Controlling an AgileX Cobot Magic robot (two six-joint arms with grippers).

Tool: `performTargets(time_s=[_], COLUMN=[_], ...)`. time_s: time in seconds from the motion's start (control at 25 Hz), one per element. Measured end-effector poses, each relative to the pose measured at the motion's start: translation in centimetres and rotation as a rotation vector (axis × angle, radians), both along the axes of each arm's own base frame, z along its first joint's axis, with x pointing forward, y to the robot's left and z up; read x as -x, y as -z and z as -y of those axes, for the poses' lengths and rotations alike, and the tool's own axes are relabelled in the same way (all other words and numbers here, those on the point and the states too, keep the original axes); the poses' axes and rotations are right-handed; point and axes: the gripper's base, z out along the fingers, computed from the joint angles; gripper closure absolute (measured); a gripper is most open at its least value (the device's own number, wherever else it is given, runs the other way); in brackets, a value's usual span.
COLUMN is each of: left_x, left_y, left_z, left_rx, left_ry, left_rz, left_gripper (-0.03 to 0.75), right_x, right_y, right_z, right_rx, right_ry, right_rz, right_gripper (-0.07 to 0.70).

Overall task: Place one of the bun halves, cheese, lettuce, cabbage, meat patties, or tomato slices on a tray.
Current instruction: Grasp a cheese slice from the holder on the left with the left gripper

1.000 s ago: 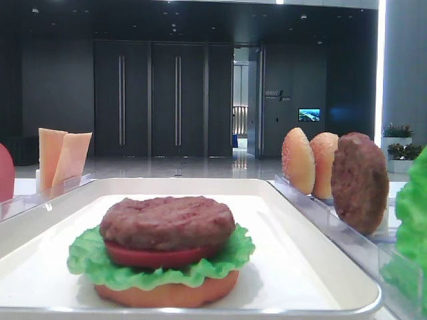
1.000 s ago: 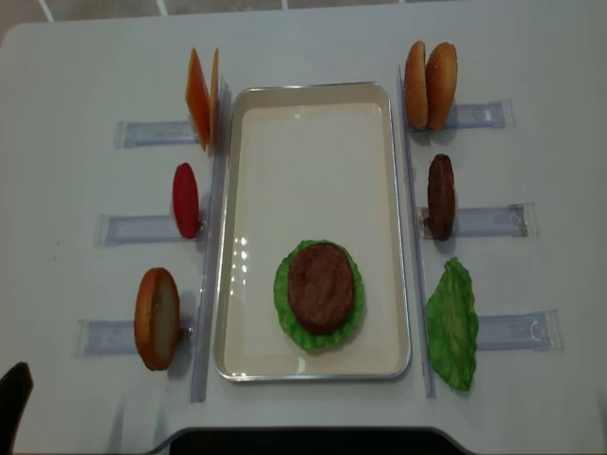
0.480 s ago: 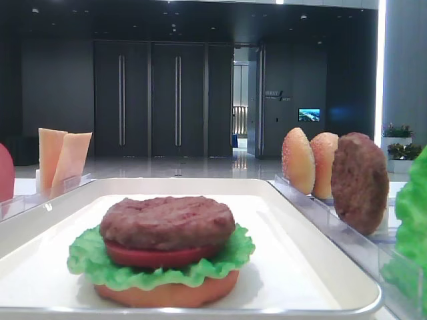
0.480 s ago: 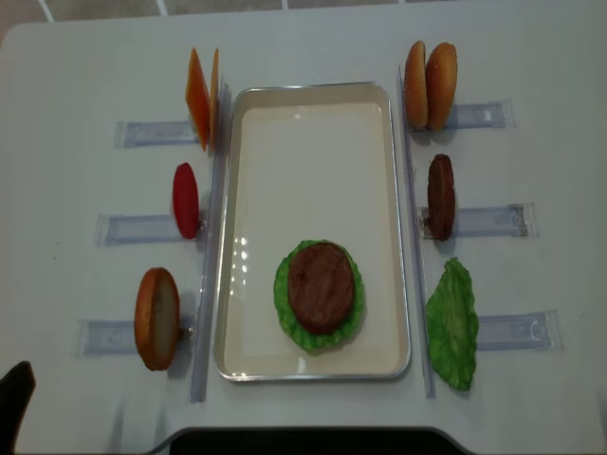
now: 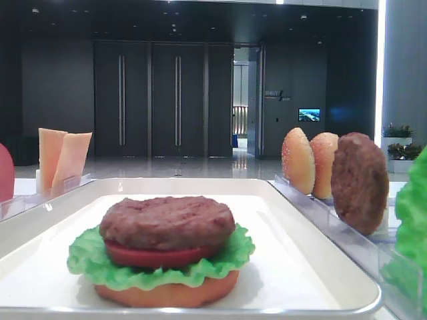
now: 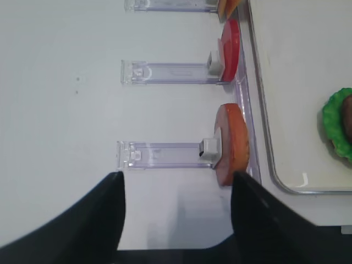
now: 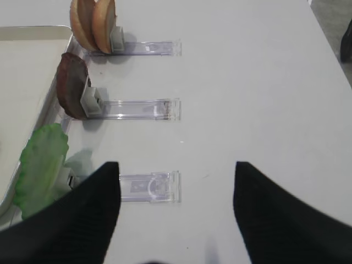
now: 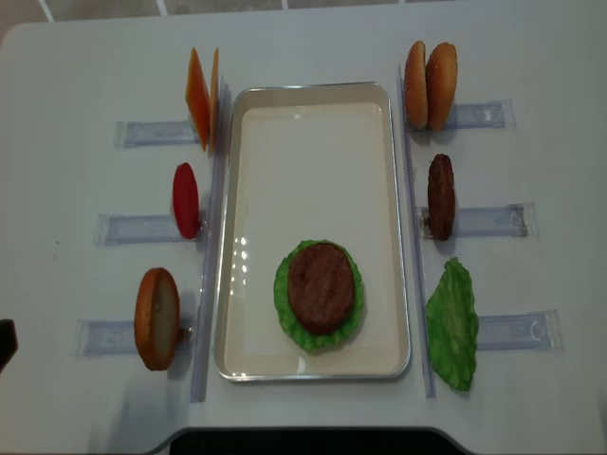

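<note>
Both tools, left [image 6: 176, 220] and right [image 7: 176, 214], hung wide and empty behind the racks [image 6: 165, 155] that stood spare ingredients upright for gripping.

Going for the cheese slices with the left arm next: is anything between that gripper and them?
Yes. From the left gripper, the bun base and then the tomato slice stand in their racks before the cheese. Its open jaws hold nothing.
</note>
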Motion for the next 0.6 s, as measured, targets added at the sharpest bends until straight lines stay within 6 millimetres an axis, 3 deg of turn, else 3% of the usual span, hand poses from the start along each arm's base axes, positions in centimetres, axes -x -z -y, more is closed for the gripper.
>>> performTargets(time_s=[0.24,0.6], left_x=[-4.3,-12.8], left_y=[-2.2,-4.4], left_z=[-0.2,-0.5], left_rx=[0.006,0.012], left_ry=[0.000,0.000], left_rz=[-0.135,-0.270], left_gripper=[0.255,0.255], right_x=[0.0,0.0], right_y=[0.0,0.0], right_z=[0.0,0.0], right_rx=[0.000,0.000], right_ry=[0.000,0.000], right_rz=[0.000,0.000], right_gripper=[0.204,0.204])
